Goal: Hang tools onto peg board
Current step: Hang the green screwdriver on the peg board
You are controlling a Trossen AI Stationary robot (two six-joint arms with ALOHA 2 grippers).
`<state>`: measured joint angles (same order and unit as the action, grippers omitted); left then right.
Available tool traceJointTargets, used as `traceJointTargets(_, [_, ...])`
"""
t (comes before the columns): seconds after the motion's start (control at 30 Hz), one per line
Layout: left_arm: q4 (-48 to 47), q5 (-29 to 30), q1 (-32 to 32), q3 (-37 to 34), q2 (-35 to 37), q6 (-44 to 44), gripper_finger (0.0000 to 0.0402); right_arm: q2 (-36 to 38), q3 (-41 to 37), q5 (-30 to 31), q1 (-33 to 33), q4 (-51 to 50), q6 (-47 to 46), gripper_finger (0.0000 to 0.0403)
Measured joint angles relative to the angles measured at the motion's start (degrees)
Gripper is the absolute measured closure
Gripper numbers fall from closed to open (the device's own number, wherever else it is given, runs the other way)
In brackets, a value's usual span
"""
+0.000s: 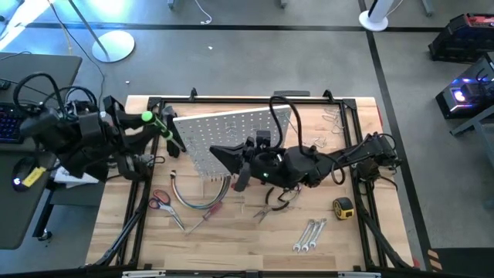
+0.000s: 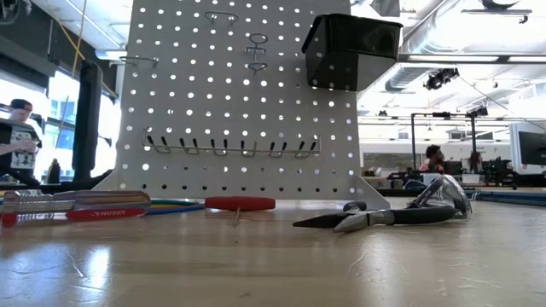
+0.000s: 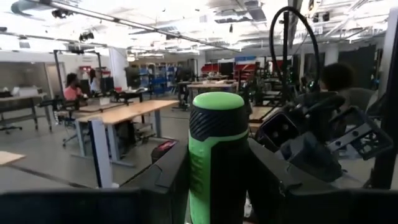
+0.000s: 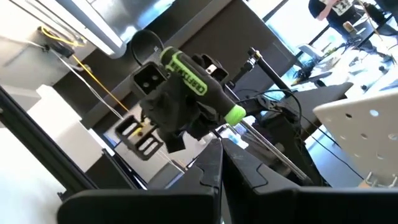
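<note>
From my low camera, nearest me on the table (image 2: 273,264) lie the black-handled pliers (image 2: 375,217) and a red-handled screwdriver (image 2: 240,203), with another red handle (image 2: 77,213) off to one side. Just behind them the peg board (image 2: 239,102) stands upright, its black bin (image 2: 350,51) fixed at an upper corner. Looking down, I see scissors (image 1: 160,200), wrenches (image 1: 308,235) and the yellow tape measure (image 1: 343,206) spread over the near part of the table. My right gripper (image 1: 220,154) sits in front of the board, its fingers pressed together with nothing between them. My left gripper (image 1: 158,127) hovers by the board's left edge, fingers closed around the green-handled screwdriver (image 3: 216,155), handle end pointing out. Farther off, beyond the table, a person (image 2: 17,141) stands in the room.
</note>
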<state>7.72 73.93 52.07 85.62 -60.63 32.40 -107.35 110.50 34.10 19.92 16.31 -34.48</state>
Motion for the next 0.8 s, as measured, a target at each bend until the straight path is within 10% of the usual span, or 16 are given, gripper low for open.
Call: traceJointTargets(0.8, [-33.0, -20.2, -16.1, 4.8, 2.7, -29.7, 0.0286, 0.0, 0.0, -0.3, -0.2, -0.7, 0.4, 0.0403])
